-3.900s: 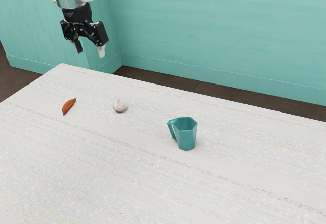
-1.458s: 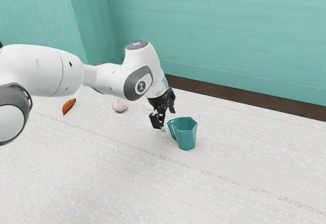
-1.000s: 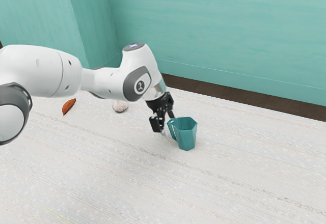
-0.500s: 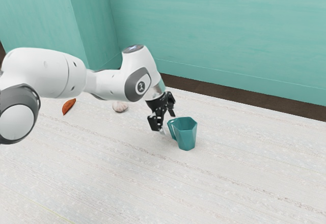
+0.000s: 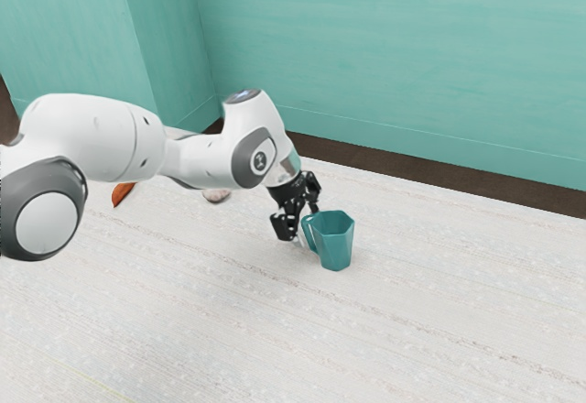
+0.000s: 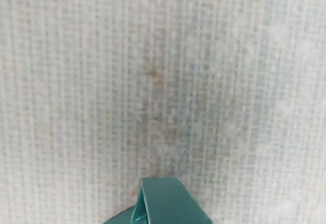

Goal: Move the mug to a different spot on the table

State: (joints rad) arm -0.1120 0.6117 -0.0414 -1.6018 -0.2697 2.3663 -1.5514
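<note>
Both fingers (image 5: 293, 233) slightly parted at mug (image 5: 335, 240) handle, low over table (image 5: 275, 330).

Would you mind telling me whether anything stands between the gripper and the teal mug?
Nothing visible does: the gripper is right beside the handle of the teal mug. The garlic bulb and the orange piece lie on the table behind the arm, off that path.

My black two-finger gripper (image 5: 293, 229) hangs from a white arm with grey joints (image 5: 137, 160) at centre frame. The faceted mug (image 5: 331, 238) is teal. The off-white table (image 5: 412, 321) has a faint streaked grain. The plank wall (image 5: 412, 55) at upper right is turquoise.
</note>
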